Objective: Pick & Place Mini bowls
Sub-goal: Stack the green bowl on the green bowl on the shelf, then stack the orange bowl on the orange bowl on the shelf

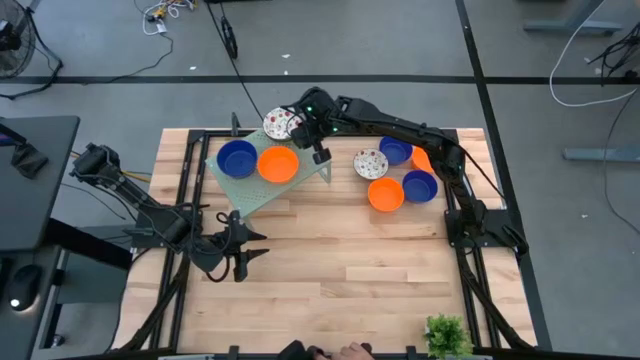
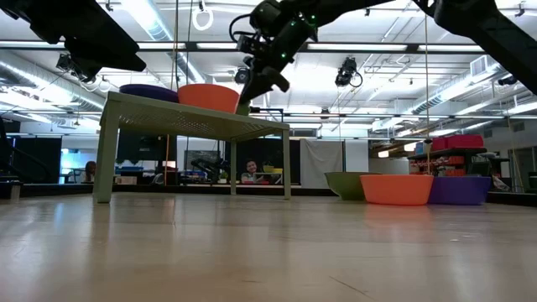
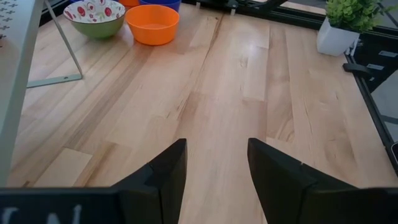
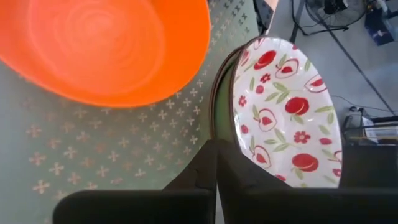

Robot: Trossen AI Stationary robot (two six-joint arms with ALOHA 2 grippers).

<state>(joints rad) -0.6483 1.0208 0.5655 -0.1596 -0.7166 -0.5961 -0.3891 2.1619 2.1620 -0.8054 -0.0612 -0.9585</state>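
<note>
- The pale green perforated rack (image 1: 262, 190) stood on thin legs on the wooden counter (image 1: 330, 270), between the two arms, with a blue bowl (image 1: 237, 157) and an orange bowl (image 1: 279, 164) side by side on its top
- A patterned bowl (image 1: 279, 124), white inside with red fruit and green leaves and a green outside, was held tilted at the rack's far edge, just beside the orange bowl
- A second cluster of mini bowls lay on the bare counter near the right arm's base: a patterned one (image 1: 370, 163), a blue one (image 1: 395, 151), an orange one (image 1: 385, 194), another blue one (image 1: 419, 185), and an orange one partly hidden under the arm
- A small potted plant (image 1: 447, 335) stood at the counter's near right corner
- The bowls were round, smooth and shallow; the rack's sheet was punched with small cross-shaped holes
- The right arm stretched across the far side of the counter, its right end effector (image 1: 318, 150) raised over the rack's far right part beside the orange bowl; its fingers were closed on the rim of the patterned bowl there
- The left end effector (image 1: 240, 262) hung above the counter's near left part, fingers parted and empty, pointing across bare wood
</note>
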